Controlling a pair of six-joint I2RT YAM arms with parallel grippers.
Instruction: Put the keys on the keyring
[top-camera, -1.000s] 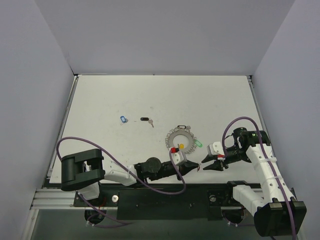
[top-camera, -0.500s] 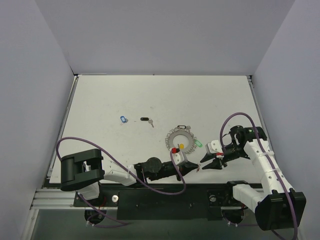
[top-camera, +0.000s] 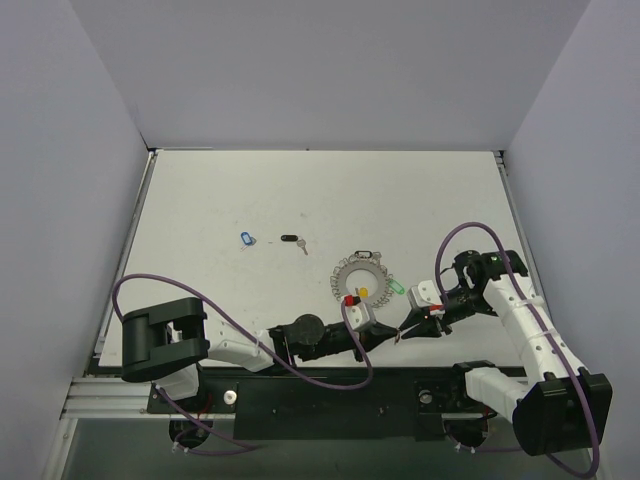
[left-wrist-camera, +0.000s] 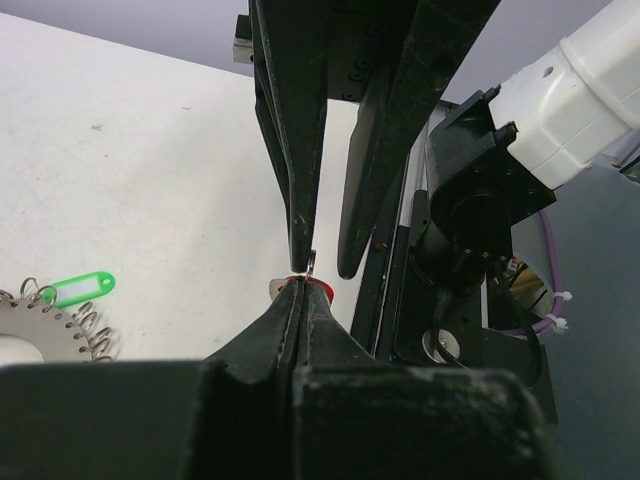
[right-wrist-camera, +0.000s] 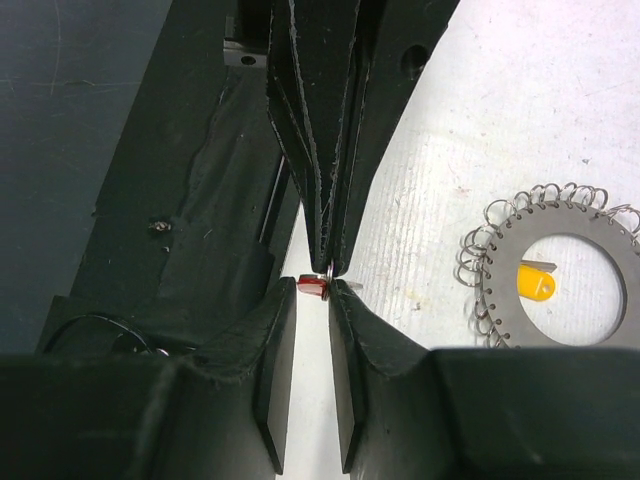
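The keyring (top-camera: 345, 272) lies flat on the table, rimmed with wire loops. A yellow tag (top-camera: 363, 293) sits in its open centre, with a green tag (top-camera: 395, 288) at its rim. My left gripper (top-camera: 392, 334) is shut on a small red key (right-wrist-camera: 315, 288) just above the table's near edge. My right gripper (top-camera: 405, 331) is open and tip to tip with it, and the red key sits between its fingertips (right-wrist-camera: 290, 292). A blue key (top-camera: 247, 238) and a black key (top-camera: 292, 239) lie loose at the middle left.
A black tag (top-camera: 365, 254) lies at the keyring's far rim. The black base rail (top-camera: 330, 395) runs just below both grippers. Purple cables (top-camera: 460, 250) loop off both arms. The keyring (right-wrist-camera: 520, 240) lies right of the jaws in the right wrist view, and its edge and the green tag (left-wrist-camera: 78, 290) show in the left wrist view.
My right arm has shifted a little left and its open fingertips have closed in on the left gripper's tip. The left gripper has stayed still with the red key.
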